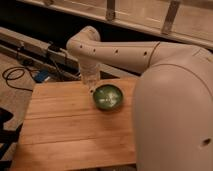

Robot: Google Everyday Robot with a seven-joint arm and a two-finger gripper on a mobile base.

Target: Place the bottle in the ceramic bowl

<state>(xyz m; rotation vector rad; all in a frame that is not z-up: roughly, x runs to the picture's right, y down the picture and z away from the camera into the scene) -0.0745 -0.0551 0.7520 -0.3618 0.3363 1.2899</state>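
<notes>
The bottle (90, 78) is a slim, pale object hanging upright below the wrist of the arm (120, 50). It sits above the far edge of the wooden table (75, 130), just to the left of the ceramic bowl (108, 96). Its lower end is near the bowl's left rim; whether the two touch cannot be determined. The bottle is outside the bowl.

The ceramic bowl is round and glossy green with a darker rim. It stands upright on the table near the far edge, right of centre. Pale whitish patches show on its inner surface; these cannot be told apart from reflections or contents.

The gripper (90, 82) points downward at the end of the arm, directly over the table's far edge and just left of the bowl. The bottle occupies the same position as the gripper, and the two pale shapes merge. The gripper is shut, but whether it is clamped on the bottle cannot be told.

The arm runs from the large white robot body (175, 115) at the right, leftward across the scene to a rounded elbow joint, then turns straight down to the wrist. The robot body covers the table's right side.

The table is made of light wooden planks. Dark cables (20, 75) lie on the floor to its left. A rail (30, 45) runs along the dark wall behind.
</notes>
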